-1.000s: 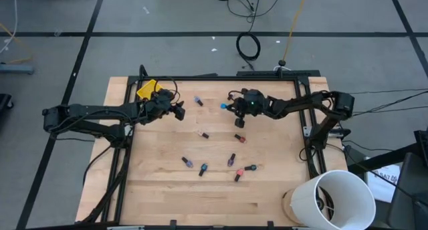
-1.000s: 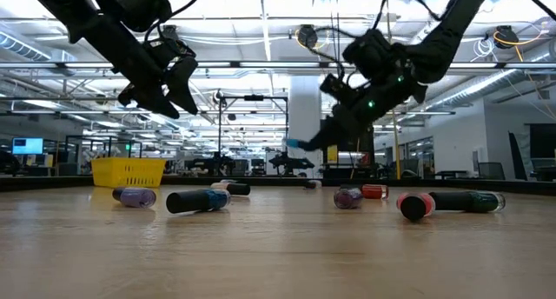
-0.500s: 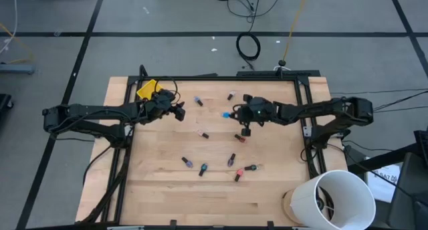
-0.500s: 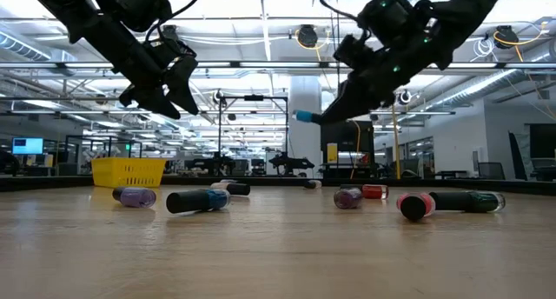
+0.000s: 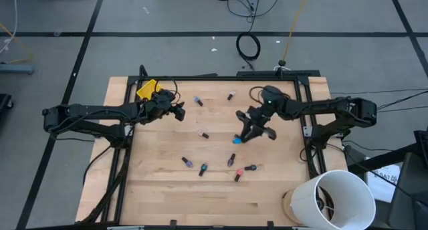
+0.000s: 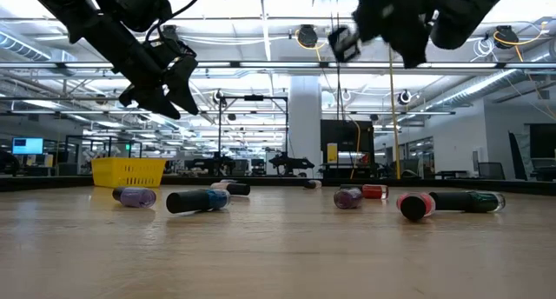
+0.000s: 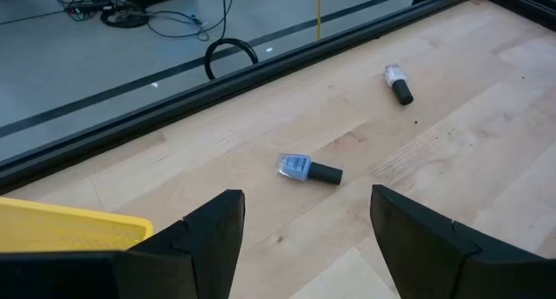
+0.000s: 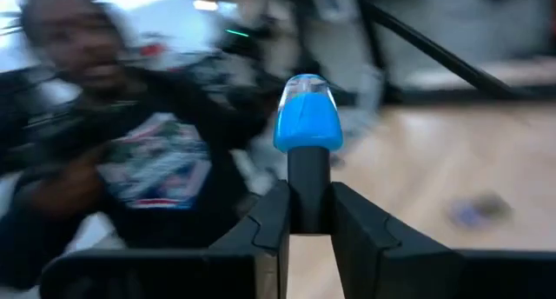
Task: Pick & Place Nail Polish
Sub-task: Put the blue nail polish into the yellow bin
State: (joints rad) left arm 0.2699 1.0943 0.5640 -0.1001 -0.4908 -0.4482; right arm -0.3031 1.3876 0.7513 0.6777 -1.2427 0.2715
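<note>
- Over mid-counter (image 5: 167,196), the right gripper (image 5: 235,139) clamps a blue bottle (image 8: 307,116) by its dark cap, body jutting beyond the jaws.
- Left gripper (image 5: 179,112), jaws released, hangs beside the yellow bin (image 5: 146,89), well apart from the right.
- Other bottles (image 5: 202,168) lie scattered below, none blocking.

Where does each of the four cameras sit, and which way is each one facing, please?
High view: above the table, looking straight down; both arms show.
Low view: at table-top height, looking level into the room; both arms enter from above.
Left wrist view: on the left arm, facing a blue-grey bottle past the open left gripper.
Right wrist view: on the right arm, looking past the right gripper shut on a blue bottle.
Shared: high view shows that blue bottle too.
</note>
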